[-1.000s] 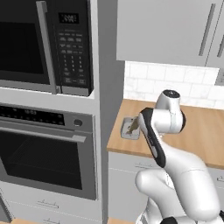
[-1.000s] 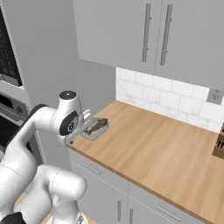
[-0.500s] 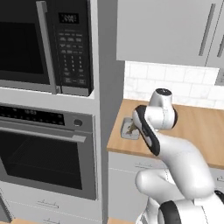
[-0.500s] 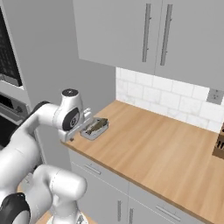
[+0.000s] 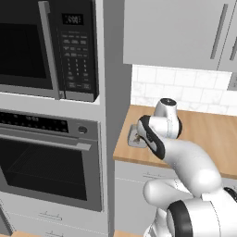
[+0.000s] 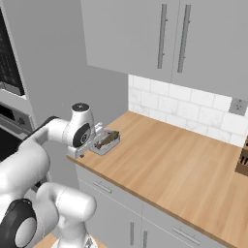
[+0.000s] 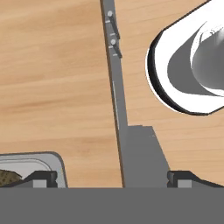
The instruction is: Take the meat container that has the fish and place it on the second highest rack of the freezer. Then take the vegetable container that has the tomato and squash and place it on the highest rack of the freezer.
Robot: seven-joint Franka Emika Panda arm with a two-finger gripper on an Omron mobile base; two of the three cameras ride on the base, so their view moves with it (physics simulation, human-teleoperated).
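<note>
The meat container (image 6: 106,142) is a shallow clear-grey tray holding the brownish fish (image 6: 107,138). It sits on the wooden counter at its left front corner, and in the left base view my arm half hides the meat container (image 5: 132,138). My gripper (image 6: 86,149) hangs just left of the tray, over the counter's edge. In the hand view the gripper (image 7: 113,179) is open and holds nothing. One fingertip (image 7: 41,178) is over the tray's corner (image 7: 43,158), the other is beyond the counter edge. The vegetable container and the freezer are out of view.
A tall grey cabinet with a microwave (image 5: 46,46) and a wall oven (image 5: 46,157) stands directly left of the counter (image 6: 164,164). Wall cabinets (image 6: 160,38) hang above it. Drawer fronts with handles (image 7: 113,26) lie below the counter edge. A knife block (image 6: 242,160) stands far right.
My arm has swung a little to the left and the hand has come down closer to the tray. The jaws have stayed open and the tray has not moved.
</note>
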